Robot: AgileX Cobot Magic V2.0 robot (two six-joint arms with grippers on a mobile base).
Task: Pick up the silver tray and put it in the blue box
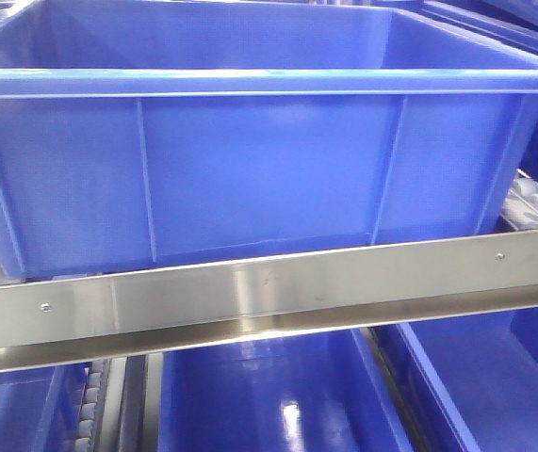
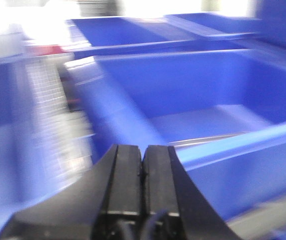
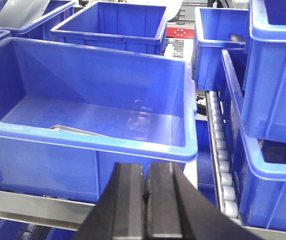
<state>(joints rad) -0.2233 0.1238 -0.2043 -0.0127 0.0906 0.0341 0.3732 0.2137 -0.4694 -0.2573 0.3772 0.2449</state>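
Observation:
The blue box [image 1: 269,179] stands on the shelf and fills the front view. In the right wrist view it [image 3: 107,85] is just ahead, and a sliver of the silver tray [image 3: 73,130] lies on its floor behind the near wall. My right gripper [image 3: 146,167] is shut and empty, low in front of the box's near right corner. The left wrist view is blurred. It shows the box [image 2: 223,85] with a thin silver edge of the tray [image 2: 203,140] behind the near rim. My left gripper [image 2: 143,148] is shut and empty, outside that rim.
A steel rail [image 1: 250,301] runs across under the box, with more blue crates [image 1: 269,395] on the level below. Other blue crates stand behind [image 3: 112,22] and stacked to the right [image 3: 275,65]. A white roller track [image 3: 220,150] runs between them.

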